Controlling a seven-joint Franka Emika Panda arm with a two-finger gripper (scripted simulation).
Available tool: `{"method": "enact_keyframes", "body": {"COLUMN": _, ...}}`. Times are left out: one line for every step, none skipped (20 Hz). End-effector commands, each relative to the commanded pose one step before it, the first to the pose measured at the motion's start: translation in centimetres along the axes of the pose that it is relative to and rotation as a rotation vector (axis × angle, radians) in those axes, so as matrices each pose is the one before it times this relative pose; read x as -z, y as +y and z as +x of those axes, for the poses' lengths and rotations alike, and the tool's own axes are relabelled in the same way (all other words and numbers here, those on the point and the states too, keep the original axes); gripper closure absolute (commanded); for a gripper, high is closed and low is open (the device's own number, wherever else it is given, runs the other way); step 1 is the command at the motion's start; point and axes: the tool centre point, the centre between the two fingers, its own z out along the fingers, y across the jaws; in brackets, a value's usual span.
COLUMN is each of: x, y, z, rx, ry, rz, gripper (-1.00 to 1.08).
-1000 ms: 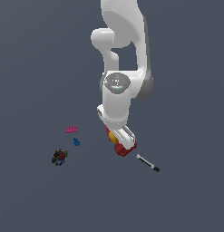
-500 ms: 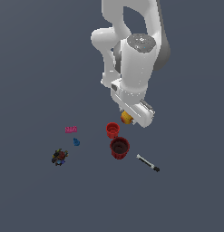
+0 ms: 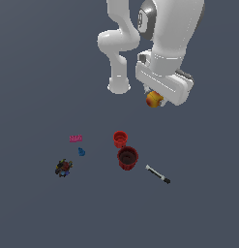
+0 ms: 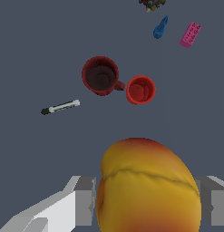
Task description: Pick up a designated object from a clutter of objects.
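Observation:
The designated object, a yellow-orange ball [image 3: 154, 100] with a red blush, hangs high above the floor, and my gripper [image 3: 155, 101] is shut on it. In the wrist view the ball [image 4: 147, 186] fills the space between my two grey fingers [image 4: 84, 199]. The rest of the clutter of objects lies far below on the grey floor: a bright red cup [image 3: 120, 139], a dark red cup [image 3: 127, 158], a black-and-white marker [image 3: 157, 174], a pink brick [image 3: 75, 138], a small blue piece [image 3: 81, 152] and a dark multicoloured lump [image 3: 64, 167].
The arm's white base [image 3: 119, 86] stands behind the cups in the exterior view. From the wrist I look down on the dark red cup [image 4: 100, 75], bright red cup [image 4: 141, 89], marker [image 4: 61, 107], blue piece [image 4: 160, 28] and pink brick [image 4: 190, 35].
My gripper has risen well above the floor with the ball in it. The cups it was down beside a second ago now stand uncovered; nothing else moved.

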Motion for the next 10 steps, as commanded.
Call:
{"method": "enact_keyframes", "body": {"x": 2.193, "y": 0.163, "z": -1.921, "rx": -0.00062, "ry": 0.00088, "rz": -0.00002, "gripper": 1.08}}
{"method": "enact_keyframes", "body": {"x": 0.806, "y": 0.029, "z": -0.716, "rx": 0.00000, "ry": 0.00000, "rz": 0.00000, "gripper": 1.08}}
{"method": "enact_keyframes", "body": {"x": 0.776, "y": 0.026, "z": -0.690, "rx": 0.00000, "ry": 0.00000, "rz": 0.00000, "gripper": 1.08}}
{"method": "enact_keyframes", "body": {"x": 0.741, "y": 0.023, "z": -0.660, "rx": 0.00000, "ry": 0.00000, "rz": 0.00000, "gripper": 1.08}}
{"method": "enact_keyframes", "body": {"x": 0.705, "y": 0.018, "z": -0.629, "rx": 0.00000, "ry": 0.00000, "rz": 0.00000, "gripper": 1.08}}
{"method": "enact_keyframes", "body": {"x": 0.668, "y": 0.007, "z": -0.597, "rx": 0.00036, "ry": -0.00058, "rz": 0.00007, "gripper": 1.08}}
{"method": "enact_keyframes", "body": {"x": 0.637, "y": -0.001, "z": -0.571, "rx": 0.00000, "ry": 0.00000, "rz": 0.00000, "gripper": 1.08}}
{"method": "enact_keyframes", "body": {"x": 0.596, "y": -0.005, "z": -0.517, "rx": 0.00014, "ry": -0.00065, "rz": 0.00019, "gripper": 1.08}}
{"method": "enact_keyframes", "body": {"x": 0.551, "y": -0.016, "z": -0.495, "rx": 0.00000, "ry": 0.00000, "rz": 0.00000, "gripper": 1.08}}
{"method": "enact_keyframes", "body": {"x": 0.506, "y": -0.011, "z": -0.434, "rx": 0.00009, "ry": -0.00065, "rz": 0.00021, "gripper": 1.08}}
